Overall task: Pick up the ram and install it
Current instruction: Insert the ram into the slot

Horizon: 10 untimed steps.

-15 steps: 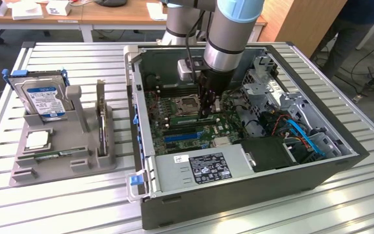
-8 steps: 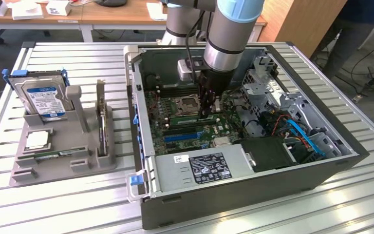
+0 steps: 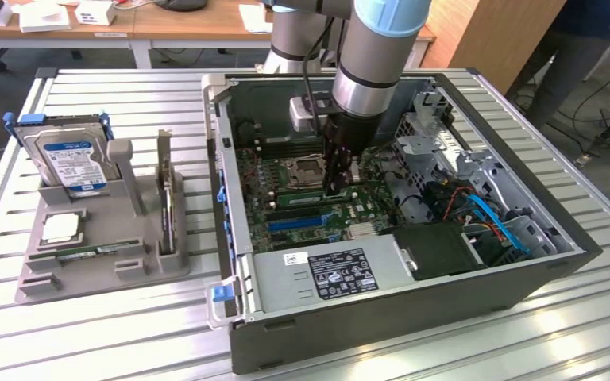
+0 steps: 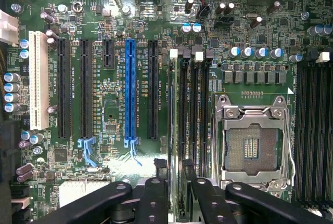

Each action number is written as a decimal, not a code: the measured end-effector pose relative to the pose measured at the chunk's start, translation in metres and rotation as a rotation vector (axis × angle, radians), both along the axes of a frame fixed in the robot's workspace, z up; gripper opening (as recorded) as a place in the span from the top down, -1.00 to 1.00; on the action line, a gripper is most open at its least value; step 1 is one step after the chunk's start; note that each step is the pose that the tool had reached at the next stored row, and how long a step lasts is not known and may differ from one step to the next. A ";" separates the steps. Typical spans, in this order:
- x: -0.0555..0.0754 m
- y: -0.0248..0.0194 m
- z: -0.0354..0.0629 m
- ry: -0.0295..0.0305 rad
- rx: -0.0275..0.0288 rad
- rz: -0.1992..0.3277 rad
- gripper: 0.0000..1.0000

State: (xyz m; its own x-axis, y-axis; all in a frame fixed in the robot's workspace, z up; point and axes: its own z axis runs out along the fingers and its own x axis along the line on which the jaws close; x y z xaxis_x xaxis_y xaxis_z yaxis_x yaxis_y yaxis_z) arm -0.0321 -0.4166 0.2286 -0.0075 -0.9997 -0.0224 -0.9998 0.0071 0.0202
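While I watch from my remote station, the arm reaches down into the open computer case, which stands on the slatted surface. Well off to the exterior view's left of the fingers, outside the case, a silver hard drive with a blue label stands upright in a grey holder. Low in that same holder lies a second stick, green and narrow (it looks like a twin of the one I care about, though I cannot make out its detail).

Closer in, just to the exterior view's left of the fingers and inside the case, the processor socket sits on the motherboard with its metal frame closed. Right beside the socket is the bank of memory slots. The ram stands on edge in one of them and runs in directly between the fingers. In the wrist view the fingers stand parted, one on either side of the ram's top edge, with a gap showing on both sides. They hold nothing, and I cannot tell whether either pad brushes the board.

Further to the exterior view's right of the fingers are the metal drive cage and a loop of blue cable.
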 end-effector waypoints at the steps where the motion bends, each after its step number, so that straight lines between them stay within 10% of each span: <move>1: 0.000 0.0000 0.0000 0.0000 0.0000 0.000 0.51; 10: 0.000 0.0000 0.0061 -0.0001 0.0000 0.000 0.51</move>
